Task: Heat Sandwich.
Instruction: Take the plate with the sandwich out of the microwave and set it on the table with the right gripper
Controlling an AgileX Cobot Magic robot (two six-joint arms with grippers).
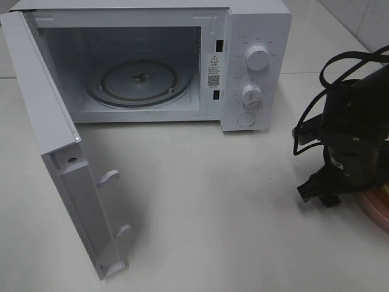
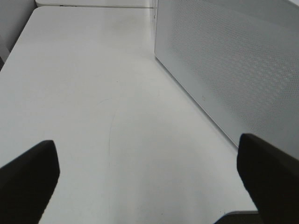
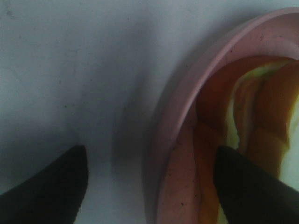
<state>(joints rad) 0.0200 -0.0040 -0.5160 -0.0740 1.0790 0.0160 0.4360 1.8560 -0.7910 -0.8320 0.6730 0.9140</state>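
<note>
A smooth, matte white table carries a boxy white microwave at its far side, the hinged door swung wide toward the left of the high view, its inner face showing two hooked plastic latches. Seen from the left wrist, the door's outer panel is a flat surface with a fine dotted mesh. Inside the cavity lies a round clear glass turntable; two round white knobs, upper and lower, and a round button sit on the control panel. At the right edge of the table the black right arm, trailing looped black cables, points steeply down over a round pink plate with a thick, smooth raised rim. The right gripper is spread apart and straddles that rim, one dark finger over the bare table outside the plate, the other over the plate's inside; whether either touches the rim is not clear. The sandwich, blurred at close range, rests on the plate just beside the inner finger, showing tan-orange crust and pale yellow filling. The left gripper hangs low over bare table beside the door, fingers wide apart and empty
</note>
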